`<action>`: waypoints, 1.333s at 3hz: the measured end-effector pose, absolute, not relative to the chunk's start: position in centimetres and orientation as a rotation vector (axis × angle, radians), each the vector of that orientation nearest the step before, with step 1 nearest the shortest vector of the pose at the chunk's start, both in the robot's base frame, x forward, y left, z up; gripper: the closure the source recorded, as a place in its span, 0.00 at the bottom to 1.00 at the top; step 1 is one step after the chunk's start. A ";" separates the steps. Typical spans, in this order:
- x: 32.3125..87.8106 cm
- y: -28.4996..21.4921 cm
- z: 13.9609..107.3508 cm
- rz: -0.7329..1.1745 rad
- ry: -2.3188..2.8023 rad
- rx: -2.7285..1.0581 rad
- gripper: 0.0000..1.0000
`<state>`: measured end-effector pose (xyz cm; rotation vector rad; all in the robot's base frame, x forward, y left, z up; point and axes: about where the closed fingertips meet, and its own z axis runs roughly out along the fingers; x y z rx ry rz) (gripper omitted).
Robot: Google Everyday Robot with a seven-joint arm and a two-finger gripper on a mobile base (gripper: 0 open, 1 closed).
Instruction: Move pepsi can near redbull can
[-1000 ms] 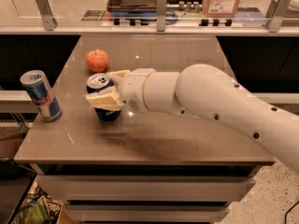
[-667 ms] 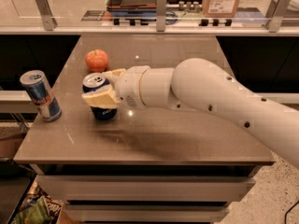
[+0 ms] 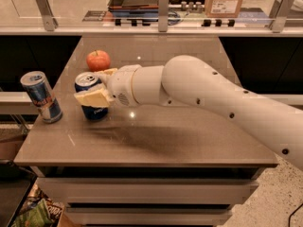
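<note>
- One gap counts: the pepsi can [image 3: 94, 112] stands upright near the redbull can [image 3: 41, 97], apart from it, on my arm [image 3: 199, 86] side.
- My gripper [image 3: 97, 88] is clenched around the pepsi can.

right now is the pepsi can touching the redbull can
No, bare table shows between the redbull can and the pepsi can, where the gripper is clamped.

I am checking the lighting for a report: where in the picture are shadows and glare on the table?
Camera view: the arm casts a soft, wide shadow on the table before it; small glare spots shine near the apple and right of the pepsi can, which the end effector grips at the table's left side.
</note>
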<state>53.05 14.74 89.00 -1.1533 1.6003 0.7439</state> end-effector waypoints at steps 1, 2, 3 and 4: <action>53.1 14.8 89.1 0.744 1.600 -1.154 0.83; 53.1 14.8 89.1 0.744 1.600 -1.154 0.59; 52.9 14.9 89.1 0.745 1.598 -1.158 0.36; 52.8 15.1 89.2 0.746 1.596 -1.161 0.13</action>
